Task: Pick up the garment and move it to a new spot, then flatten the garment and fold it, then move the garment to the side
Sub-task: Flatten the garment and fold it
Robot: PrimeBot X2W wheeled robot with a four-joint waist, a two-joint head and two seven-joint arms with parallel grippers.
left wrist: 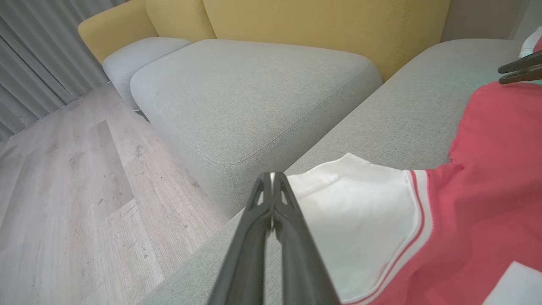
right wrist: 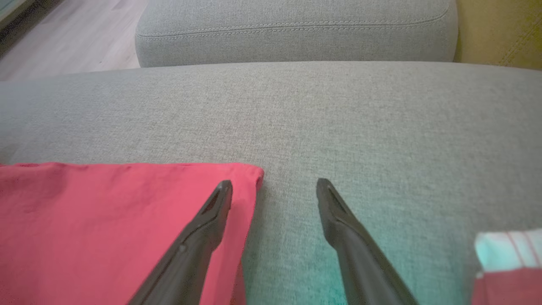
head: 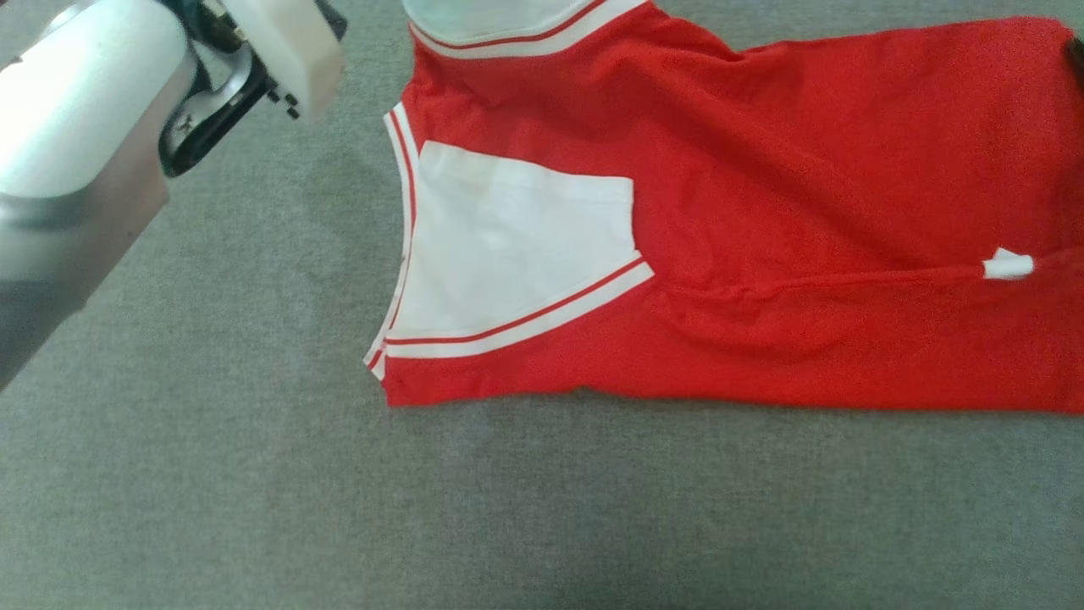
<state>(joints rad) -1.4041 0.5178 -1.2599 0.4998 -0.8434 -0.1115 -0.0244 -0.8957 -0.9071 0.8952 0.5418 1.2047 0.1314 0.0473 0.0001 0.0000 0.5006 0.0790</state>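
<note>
The garment (head: pixel 804 212) is a red top with a white panel and striped white trim. It lies spread on the grey sofa cushion (head: pixel 542 508), with some wrinkles in it. My left gripper (left wrist: pixel 273 176) is shut on the garment's (left wrist: pixel 499 169) white panel and holds it at the cushion's edge. In the head view my pale left forearm (head: pixel 76 110) sits at the upper left, away from the cloth. My right gripper (right wrist: pixel 274 185) is open just above the cushion, one finger over a red corner of the garment (right wrist: pixel 106 220) and the other over bare fabric. It holds nothing.
A second grey cushion (left wrist: pixel 254 93) and a yellow sofa back (left wrist: pixel 322 25) lie beyond the garment's cushion. Wooden floor (left wrist: pixel 63 190) and a grey curtain (left wrist: pixel 34 51) are off its edge. Bare cushion stretches below the garment in the head view.
</note>
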